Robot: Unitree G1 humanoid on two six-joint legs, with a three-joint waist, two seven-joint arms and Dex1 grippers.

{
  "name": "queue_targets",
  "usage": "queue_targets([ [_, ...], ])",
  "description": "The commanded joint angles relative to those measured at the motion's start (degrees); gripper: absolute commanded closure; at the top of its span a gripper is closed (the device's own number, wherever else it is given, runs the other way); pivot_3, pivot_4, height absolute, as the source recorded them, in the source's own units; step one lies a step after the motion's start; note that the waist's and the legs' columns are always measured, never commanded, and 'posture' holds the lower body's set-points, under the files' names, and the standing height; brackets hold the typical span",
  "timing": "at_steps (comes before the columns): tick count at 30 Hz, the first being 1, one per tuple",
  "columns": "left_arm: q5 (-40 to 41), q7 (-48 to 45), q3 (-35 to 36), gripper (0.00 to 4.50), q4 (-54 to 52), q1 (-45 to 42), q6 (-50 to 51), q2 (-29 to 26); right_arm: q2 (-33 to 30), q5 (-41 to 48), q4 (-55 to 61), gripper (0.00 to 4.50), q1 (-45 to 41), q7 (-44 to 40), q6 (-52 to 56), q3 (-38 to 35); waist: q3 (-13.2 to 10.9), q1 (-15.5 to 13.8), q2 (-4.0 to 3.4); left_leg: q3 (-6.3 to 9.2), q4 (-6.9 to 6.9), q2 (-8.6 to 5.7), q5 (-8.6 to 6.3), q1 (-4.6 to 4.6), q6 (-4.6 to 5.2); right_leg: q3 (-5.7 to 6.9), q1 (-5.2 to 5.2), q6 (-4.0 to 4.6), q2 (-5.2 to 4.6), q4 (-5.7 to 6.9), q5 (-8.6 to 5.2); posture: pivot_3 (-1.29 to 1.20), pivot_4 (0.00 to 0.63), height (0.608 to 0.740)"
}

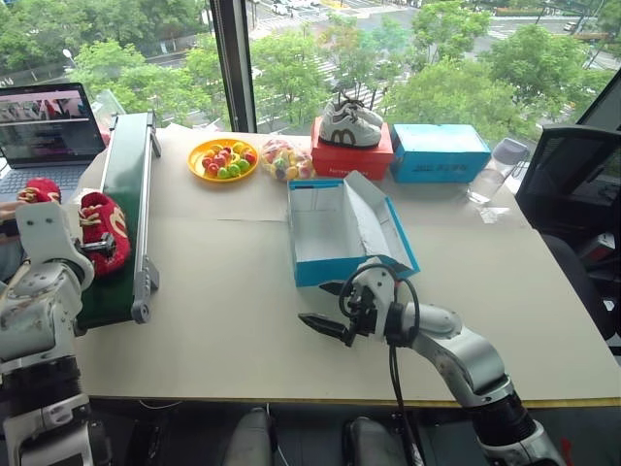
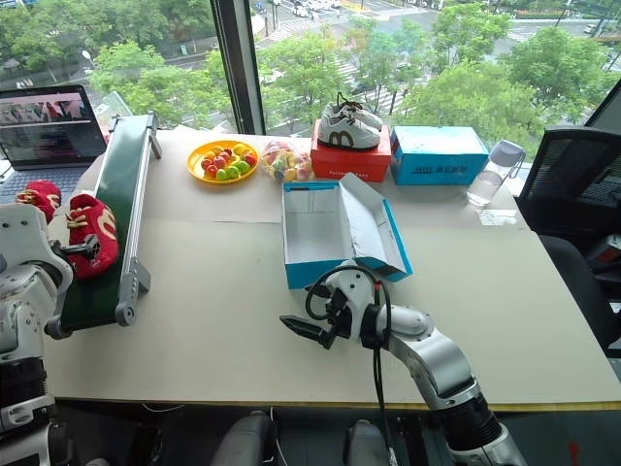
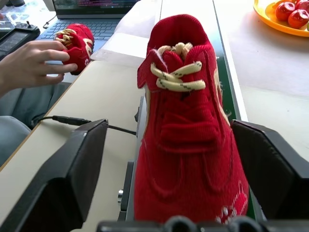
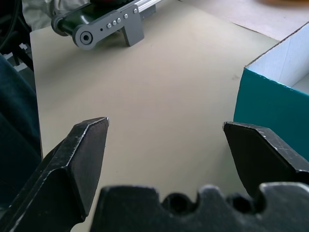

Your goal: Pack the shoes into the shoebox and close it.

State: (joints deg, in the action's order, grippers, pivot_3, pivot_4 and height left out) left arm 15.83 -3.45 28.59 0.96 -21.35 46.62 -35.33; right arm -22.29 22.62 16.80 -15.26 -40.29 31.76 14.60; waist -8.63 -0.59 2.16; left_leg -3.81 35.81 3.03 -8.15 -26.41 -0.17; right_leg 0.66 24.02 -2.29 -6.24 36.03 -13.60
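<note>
**A:** Where do the shoes stand relative to the conveyor?

**B:** One red shoe [image 3: 188,140] lies on the green conveyor [image 1: 121,209], near its lower end, with its long axis running along the belt. Seen from the left wrist, its toe points toward the left claw [image 3: 183,169], laces and opening at the far end. The other red shoe [image 3: 75,41] is off the belt's outer side, held in a person's hand [image 3: 31,63].

**A:** And the left claw's state?

**B:** Its two fingers [image 3: 63,179] straddle the shoe's near end, one on each side. They look parted, with a slim gap on either side, so I would not call it a grip yet. To my eye it is closing in rather than clamped.

**A:** The other arm?

**B:** The right claw [image 1: 335,311] hovers over the desk [image 1: 233,282] on the opposite side of the conveyor, just in front of the blue shoebox [image 1: 330,238], fingers spread wide and empty.

**A:** The shoebox?

**B:** Open and empty, lid folded out on the side away from the conveyor.

**A:** So which arm takes the shoe?

**B:** The left, clearly; it is already around it. Squeezing across the shoe's width suits that long axis, then it must carry the shoe from the belt across to the box.
</note>
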Motion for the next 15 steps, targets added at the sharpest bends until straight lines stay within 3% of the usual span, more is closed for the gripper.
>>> queue_targets([
  [1, 0.65, 0.02, 1.42, 1.8, -1.12, -0.09, 0.2, 0.79, -0.08, 0.15, 1.65, 0.0, -0.31, 0.13, -1.45, -2.17, 0.01, -0.05, 0.03, 0.0, 0.0, 0.0, 0.0, 0.0, 0.0, 0.0, -0.01, 0.0, 0.0, 0.0, 0.0, 0.0, 0.15, 0.74],
  [7, 1.26, 0.62, 2.26, 3.76, -0.33, -1.2, 1.92, 1.69, -0.28, 0.04, 1.77, 0.0, -0.51, 0.12, -1.3, -2.71, 0.01, -0.05, 0.06, 0.01, 0.01, 0.0, 0.0, 0.0, 0.0, 0.02, 0.0, 0.01, 0.0, 0.06, 0.02, 0.0, 0.15, 0.74],
  [15, 1.57, 1.11, 2.1, 3.76, -0.62, -1.74, 1.07, 3.73, -0.35, -0.26, 1.53, 0.0, -0.84, 0.31, -1.22, -3.47, 0.02, -0.24, 0.07, 0.02, 0.01, -0.01, 0.01, 0.0, -0.01, 0.04, -0.02, 0.0, 0.0, 0.06, 0.03, 0.0, 0.15, 0.74],
])
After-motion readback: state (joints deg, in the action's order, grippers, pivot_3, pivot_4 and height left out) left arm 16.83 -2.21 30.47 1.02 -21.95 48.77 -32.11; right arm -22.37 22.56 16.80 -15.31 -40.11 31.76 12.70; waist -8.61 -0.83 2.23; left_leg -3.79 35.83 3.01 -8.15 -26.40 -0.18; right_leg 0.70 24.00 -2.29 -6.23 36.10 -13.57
